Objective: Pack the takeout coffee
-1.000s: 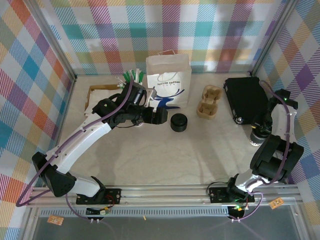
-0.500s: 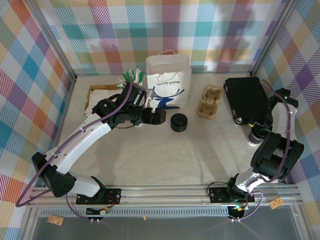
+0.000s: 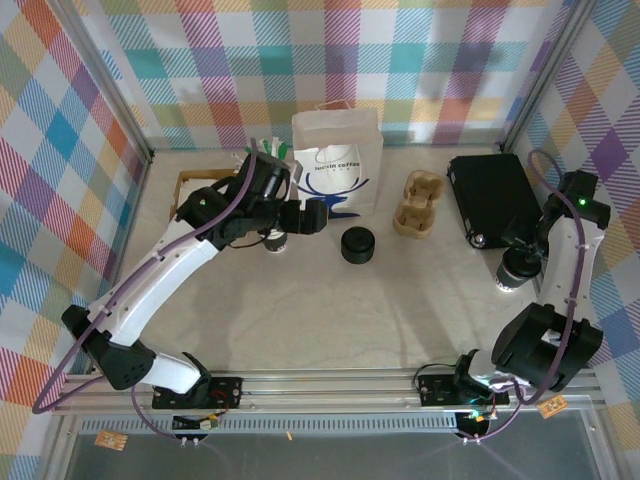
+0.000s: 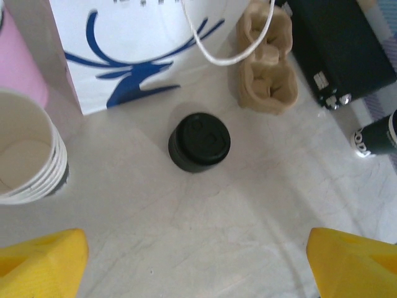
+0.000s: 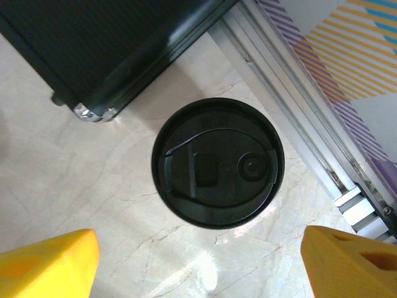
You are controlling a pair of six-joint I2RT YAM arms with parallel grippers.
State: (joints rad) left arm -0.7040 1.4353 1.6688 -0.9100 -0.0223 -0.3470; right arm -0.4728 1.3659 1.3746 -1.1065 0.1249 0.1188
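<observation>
Since a second ago: left arm has swung back toward the white paper bag [image 3: 337, 160], uncovering a stack of paper cups [image 3: 272, 243] at the bag's left front corner. Right arm's wrist has lifted and shifted toward the far right corner.

Left gripper [image 4: 198, 264]: yellow fingertips spread wide, nothing between them, hanging over bare table [image 3: 400, 300] in front of the squat stack of black lids [image 4: 199, 141].

Right gripper [image 5: 198, 261]: fingers also spread wide, clear of the takeout coffee [image 5: 218, 162] seen straight down below it.

Takeout coffee stands upright, lid on, near the table's right rail, just off the front corner of the black case [image 5: 93, 43].

Writing: bag reads "luckin coffee" in blue above a blue deer mark. Sticker on the case too small to read.

Cardboard cup carrier [image 3: 420, 203] sits between bag and case.
</observation>
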